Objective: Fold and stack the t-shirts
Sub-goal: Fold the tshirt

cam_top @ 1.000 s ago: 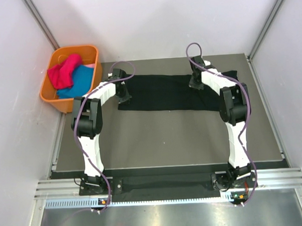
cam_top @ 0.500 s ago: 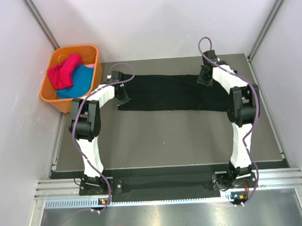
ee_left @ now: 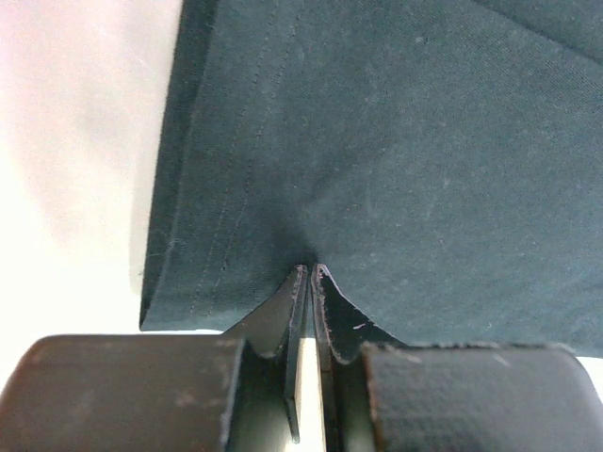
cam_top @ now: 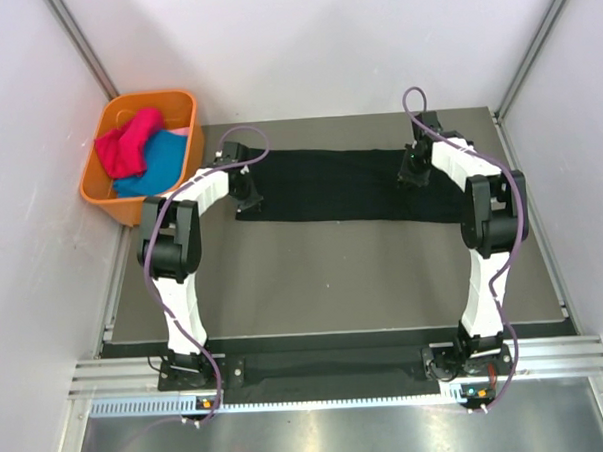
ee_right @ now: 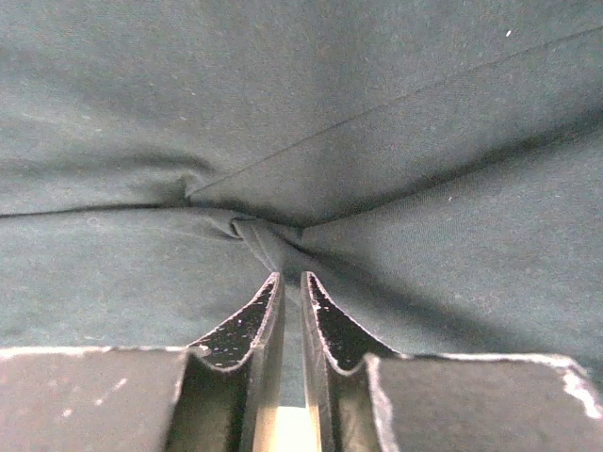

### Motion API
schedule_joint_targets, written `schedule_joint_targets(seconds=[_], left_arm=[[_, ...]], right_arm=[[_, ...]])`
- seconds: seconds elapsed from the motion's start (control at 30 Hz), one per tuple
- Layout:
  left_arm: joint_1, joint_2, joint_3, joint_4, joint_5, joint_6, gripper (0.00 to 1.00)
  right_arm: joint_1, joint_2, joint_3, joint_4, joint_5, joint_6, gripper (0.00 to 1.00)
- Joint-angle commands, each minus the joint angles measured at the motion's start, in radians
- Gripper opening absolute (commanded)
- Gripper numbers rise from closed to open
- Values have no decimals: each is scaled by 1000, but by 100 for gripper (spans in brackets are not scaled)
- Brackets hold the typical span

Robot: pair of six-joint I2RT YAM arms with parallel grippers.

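Legible-marking check, all three views | I read no text, label, brand, number or sign | black t-shirt (cam_top: 330, 185): plain cloth and stitching only, in both wrist views | orange bin (cam_top: 146, 96): walls unmarked | pale strip on the near rail (cam_top: 319, 398): fine marks, too small for me to read

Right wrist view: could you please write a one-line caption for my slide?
The right pincer, nearly closed, hovers just over a gathered fold of the black t-shirt.
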State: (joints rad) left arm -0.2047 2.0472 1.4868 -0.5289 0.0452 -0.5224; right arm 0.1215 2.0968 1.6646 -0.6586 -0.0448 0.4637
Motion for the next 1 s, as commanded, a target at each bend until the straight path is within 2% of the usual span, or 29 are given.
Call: schedule_joint_targets(seconds=[0.0, 0.2, 0.4, 0.6, 0.7, 0.73, 0.8, 0.87, 0.9, 0.97], left_arm=[[2, 13, 20, 3, 21, -7, 10], [2, 28, 10, -5, 16, 4, 10], [2, 10, -25, -8, 5, 7, 10], [2, -31, -43, -13, 19, 13, 10], [2, -64, -40, -11, 42, 15, 14], [2, -71, -39, -10, 50, 13, 15], [2, -85, -33, -6, 68, 12, 23], [4, -90, -19, -5, 84, 10, 32], [4, -87, -13, -3, 97, 12, 35], [2, -82, 0, 7, 114, 15, 41]], right_arm=[[1, -44, -12, 25, -17, 0, 12], [0, 23, -2, 54, -26, 21, 11], [-16, 98, 86, 54, -36, 38, 11], [-45, 20, 57, 28, -47, 24, 14], [-78, -62, -27, 27, -56, 13, 22], [-89, -82, -40, 24, -59, 7, 29], [-144, -139, -74, 7, -70, -5, 41], [-204, -193, -94, -7, -82, -11, 47], [-227, -211, -124, -9, -92, -11, 53], [-299, -266, -181, -6, -128, -2, 57]])
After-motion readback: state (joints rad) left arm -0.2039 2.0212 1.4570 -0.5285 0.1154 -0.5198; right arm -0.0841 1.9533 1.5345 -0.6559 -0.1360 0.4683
